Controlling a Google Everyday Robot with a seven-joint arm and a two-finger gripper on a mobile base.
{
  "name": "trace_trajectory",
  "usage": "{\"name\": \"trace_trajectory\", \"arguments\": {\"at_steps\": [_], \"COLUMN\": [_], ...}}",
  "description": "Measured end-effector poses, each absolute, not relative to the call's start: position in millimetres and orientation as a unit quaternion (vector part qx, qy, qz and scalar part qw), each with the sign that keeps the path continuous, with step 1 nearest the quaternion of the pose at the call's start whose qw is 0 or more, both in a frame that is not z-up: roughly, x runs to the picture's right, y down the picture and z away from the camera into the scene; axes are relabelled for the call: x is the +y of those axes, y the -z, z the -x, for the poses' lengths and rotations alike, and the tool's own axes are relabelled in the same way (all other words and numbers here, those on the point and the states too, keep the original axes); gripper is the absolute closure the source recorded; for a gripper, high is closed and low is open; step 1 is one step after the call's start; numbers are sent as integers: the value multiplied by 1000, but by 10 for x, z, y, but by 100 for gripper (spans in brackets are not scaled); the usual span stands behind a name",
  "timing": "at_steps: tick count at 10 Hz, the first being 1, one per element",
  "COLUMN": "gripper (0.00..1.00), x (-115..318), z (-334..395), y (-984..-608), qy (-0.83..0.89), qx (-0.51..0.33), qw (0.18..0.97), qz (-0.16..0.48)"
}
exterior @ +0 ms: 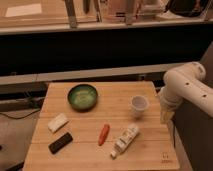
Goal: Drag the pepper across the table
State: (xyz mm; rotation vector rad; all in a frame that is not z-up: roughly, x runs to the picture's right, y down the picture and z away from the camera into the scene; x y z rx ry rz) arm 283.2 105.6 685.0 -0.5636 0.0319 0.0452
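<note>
While the tool [167, 114], its width I can't tell, hangs beside the square light-wood worktop [85, 152], it must press squarely onto the slim red-orange pepper [103, 134].

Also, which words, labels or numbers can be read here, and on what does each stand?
None can be read.
Bottle label: print too blurred to read.
Mark near the table corner: too small to read.
Pepper, cup, bowl: no text seen.
Gripper, beside the table's right edge: no text seen.
</note>
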Motion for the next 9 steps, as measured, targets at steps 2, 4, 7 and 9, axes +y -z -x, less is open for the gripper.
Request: {"name": "trace_trajectory", "arguments": {"at_steps": [2, 4, 7, 9], "gripper": [20, 20, 20, 20], "x": [1056, 1056, 1054, 1083], "z": [-2832, -2831, -2832, -2773], "y": [-6850, -6850, -6848, -6854], "qy": [-22, -22, -22, -9], "qx": [16, 16, 16, 18], "qw": [960, 960, 960, 960], "qz": [278, 278, 278, 280]}}
